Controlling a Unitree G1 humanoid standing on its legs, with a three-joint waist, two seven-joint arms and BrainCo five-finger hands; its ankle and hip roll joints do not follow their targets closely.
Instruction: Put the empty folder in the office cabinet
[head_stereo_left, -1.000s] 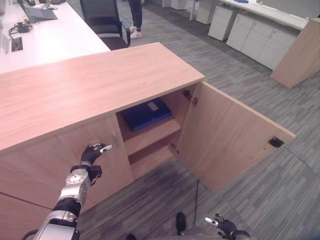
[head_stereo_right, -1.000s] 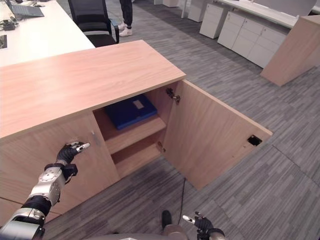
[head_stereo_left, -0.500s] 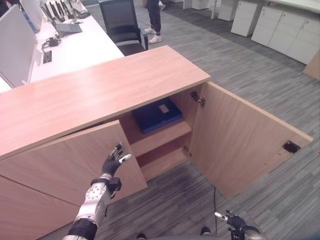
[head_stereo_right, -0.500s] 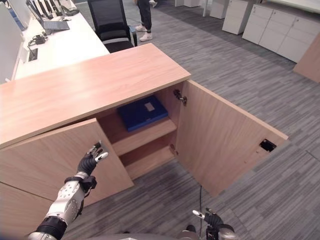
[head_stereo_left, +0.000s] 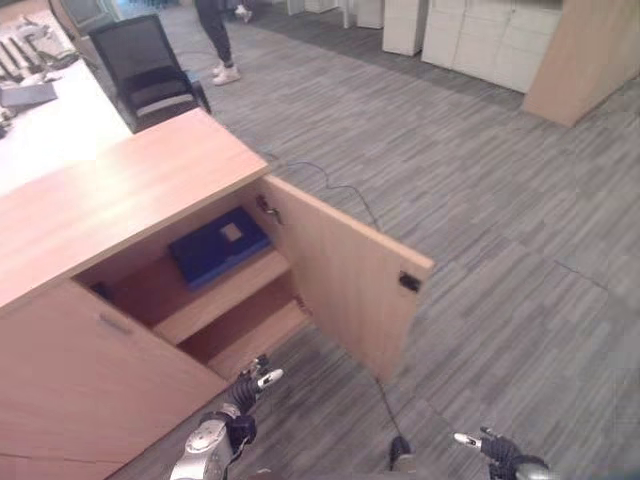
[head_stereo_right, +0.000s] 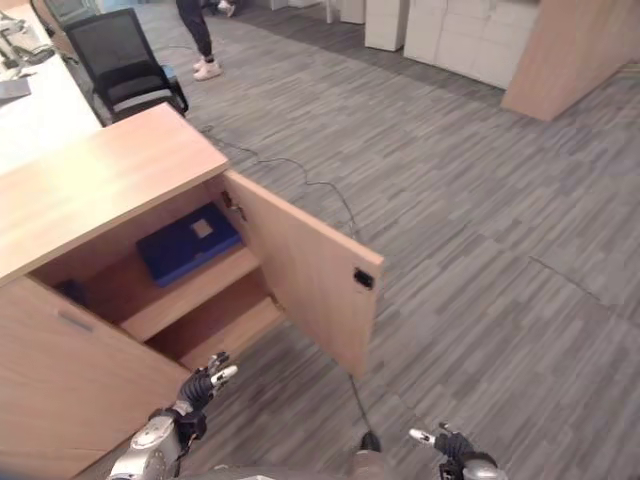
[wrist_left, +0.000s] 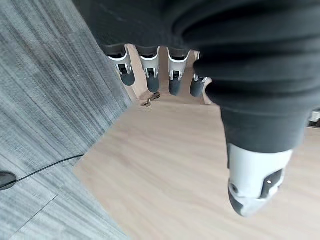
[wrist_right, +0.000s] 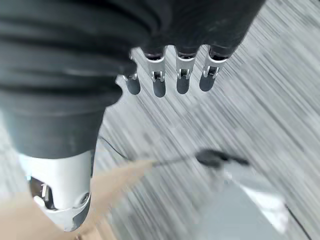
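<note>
Blue folder (head_stereo_left: 218, 246) already flat on the upper shelf (head_stereo_left: 215, 300) of the cabinet (head_stereo_left: 110, 195), long axis running along the shelf, up and ahead of both hands. Left hand (head_stereo_left: 250, 386) nearer, low by the cabinet front, fingers loosely spread, gripping nothing. Right hand (head_stereo_left: 490, 447) well off over the carpet (head_stereo_left: 480, 190), fingers relaxed too. Right door (head_stereo_left: 350, 275) swung wide, probably needs shutting. Plenty of floor space; chair (head_stereo_left: 150, 70) and a person's legs (head_stereo_left: 215, 35) far back.

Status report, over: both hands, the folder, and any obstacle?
Left hand open, holding nothing, low before the cabinet. Right hand open, idle. Blue folder flat on upper shelf. Right door wide open; no obstacle.
</note>
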